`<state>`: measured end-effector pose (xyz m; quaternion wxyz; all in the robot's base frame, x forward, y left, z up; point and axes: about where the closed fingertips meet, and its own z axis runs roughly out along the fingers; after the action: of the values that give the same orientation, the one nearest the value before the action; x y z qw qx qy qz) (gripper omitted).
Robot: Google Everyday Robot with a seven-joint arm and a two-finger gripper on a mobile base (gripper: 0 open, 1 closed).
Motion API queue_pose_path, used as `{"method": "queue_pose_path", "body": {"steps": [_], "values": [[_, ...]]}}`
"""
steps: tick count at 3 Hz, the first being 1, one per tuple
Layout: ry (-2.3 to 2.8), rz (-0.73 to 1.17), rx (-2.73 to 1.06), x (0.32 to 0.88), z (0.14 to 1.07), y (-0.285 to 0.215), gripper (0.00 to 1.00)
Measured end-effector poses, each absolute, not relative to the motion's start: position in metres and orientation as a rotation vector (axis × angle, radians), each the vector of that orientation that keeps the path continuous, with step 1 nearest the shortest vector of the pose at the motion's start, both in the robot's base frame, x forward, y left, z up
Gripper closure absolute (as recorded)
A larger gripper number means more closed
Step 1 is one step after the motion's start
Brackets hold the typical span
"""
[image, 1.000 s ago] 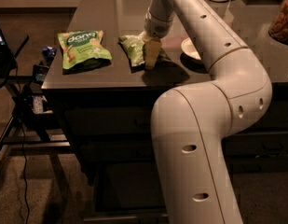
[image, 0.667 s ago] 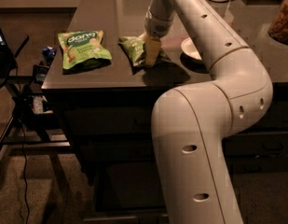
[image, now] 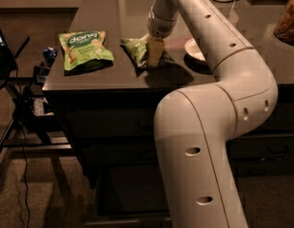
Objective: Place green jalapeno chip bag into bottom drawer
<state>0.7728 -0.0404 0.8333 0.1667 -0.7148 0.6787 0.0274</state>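
The green jalapeno chip bag [image: 136,50], small and olive-green, lies on the dark countertop [image: 108,13] near its front edge. My gripper [image: 154,56] reaches down from the white arm onto the right half of the bag and looks shut on it, with the bag still resting on the counter. The bottom drawer [image: 130,189] stands pulled open below the counter, showing a dark inside. Its right part is hidden behind my arm.
A brighter green "dang" bag [image: 83,49] lies left of the chip bag. A white dish [image: 195,49] sits right of the gripper. My arm's large white elbow [image: 208,141] fills the front right. A black stand and cables [image: 23,108] are at the left.
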Motion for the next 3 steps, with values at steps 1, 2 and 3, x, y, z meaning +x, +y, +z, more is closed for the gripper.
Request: {"method": "queue_pose_path", "body": {"steps": [1, 2, 3], "values": [[1.932, 0.078, -2.034, 0.773, 0.842, -0.04, 1.0], [1.932, 0.078, -2.034, 0.773, 0.843, -0.041, 1.0], [1.912, 0.066, -2.005, 0.762, 0.862, -0.048, 1.0]]}}
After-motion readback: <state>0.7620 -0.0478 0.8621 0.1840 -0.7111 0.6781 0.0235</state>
